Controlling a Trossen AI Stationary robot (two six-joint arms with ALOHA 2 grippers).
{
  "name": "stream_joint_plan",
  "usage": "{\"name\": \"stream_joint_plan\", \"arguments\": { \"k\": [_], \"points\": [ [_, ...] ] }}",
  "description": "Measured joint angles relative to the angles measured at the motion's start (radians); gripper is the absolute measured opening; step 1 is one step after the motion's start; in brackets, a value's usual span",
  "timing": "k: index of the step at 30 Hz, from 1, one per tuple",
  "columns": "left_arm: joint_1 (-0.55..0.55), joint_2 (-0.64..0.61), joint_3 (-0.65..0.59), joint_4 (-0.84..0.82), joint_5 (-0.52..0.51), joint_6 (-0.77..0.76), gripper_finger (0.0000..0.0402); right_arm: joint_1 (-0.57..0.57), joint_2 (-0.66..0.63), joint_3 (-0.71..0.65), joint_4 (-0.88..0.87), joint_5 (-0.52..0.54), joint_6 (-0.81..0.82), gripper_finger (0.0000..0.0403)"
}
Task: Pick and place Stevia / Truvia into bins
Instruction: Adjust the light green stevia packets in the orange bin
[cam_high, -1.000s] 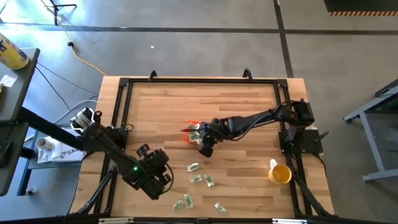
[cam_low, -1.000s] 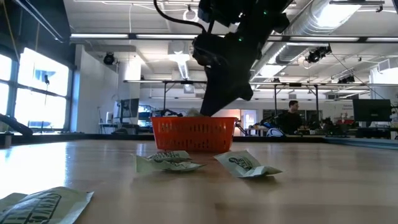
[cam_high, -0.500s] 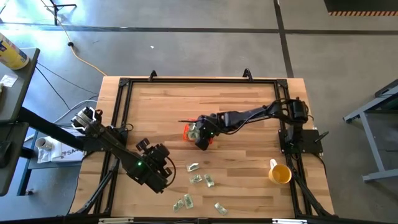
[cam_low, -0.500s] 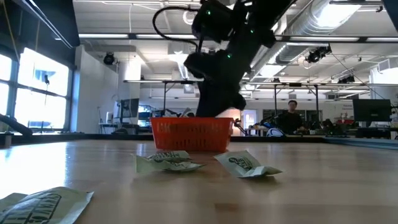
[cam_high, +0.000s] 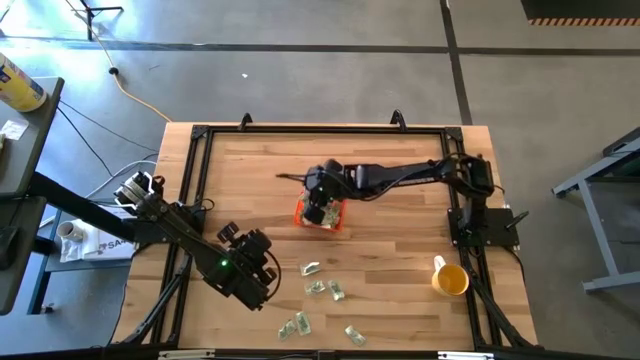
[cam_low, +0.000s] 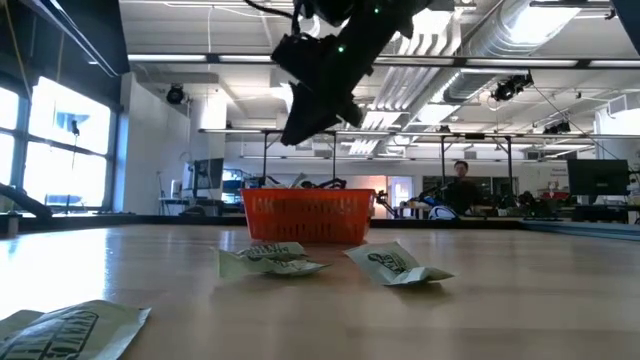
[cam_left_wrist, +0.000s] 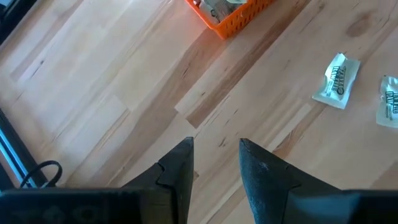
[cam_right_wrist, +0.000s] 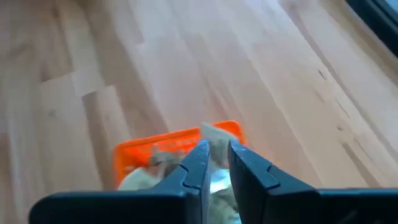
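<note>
The orange bin (cam_high: 301, 213) stands mid-table with Stevia sachets (cam_left_wrist: 219, 5) lying inside it. My right gripper (cam_high: 320, 208) hangs above the bin (cam_low: 310, 215), pointing slantwise down at it. Its fingers stand a narrow gap apart (cam_right_wrist: 215, 152), and only the bin's pale sachets show through the gap. Several loose sachets (cam_high: 318, 287) lie flat on the wood nearer the front edge (cam_low: 275, 260). My left gripper (cam_high: 262, 285) waits open above bare wood at the near left (cam_left_wrist: 216, 146), holding nothing.
A yellow cup (cam_high: 450, 280) stands near the table's right edge. A black frame (cam_high: 190, 200) runs around the tabletop. Two sachets (cam_left_wrist: 337, 81) lie ahead of the left gripper. Bare wood spreads to the left of and beyond the bin.
My right gripper has risen out of the bin and drawn toward the table's far edge, turning so that it now tips down over the bin from the far side. The bin has stayed in place.
</note>
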Motion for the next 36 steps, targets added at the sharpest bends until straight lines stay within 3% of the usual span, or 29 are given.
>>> {"name": "stream_joint_plan", "arguments": {
  "k": [11,17,23,36],
  "points": [
    [0.0,0.0,-0.016,0.012,-0.016,-0.002,0.0161,0.005,0.046,-0.001,-0.003,-0.021,0.08,0.0033],
    [0.0,0.0,-0.059,0.07,0.002,-0.002,0.0161,0.029,0.112,-0.002,-0.017,0.032,0.148,0.0025],
    [0.0,0.0,-0.068,0.09,0.011,-0.002,0.0161,0.028,0.157,-0.001,-0.065,-0.003,0.172,0.002],
    [0.0,0.0,-0.068,0.084,0.006,0.004,0.0161,0.04,0.152,-0.002,-0.057,-0.036,0.175,0.0032]
  ]
}}
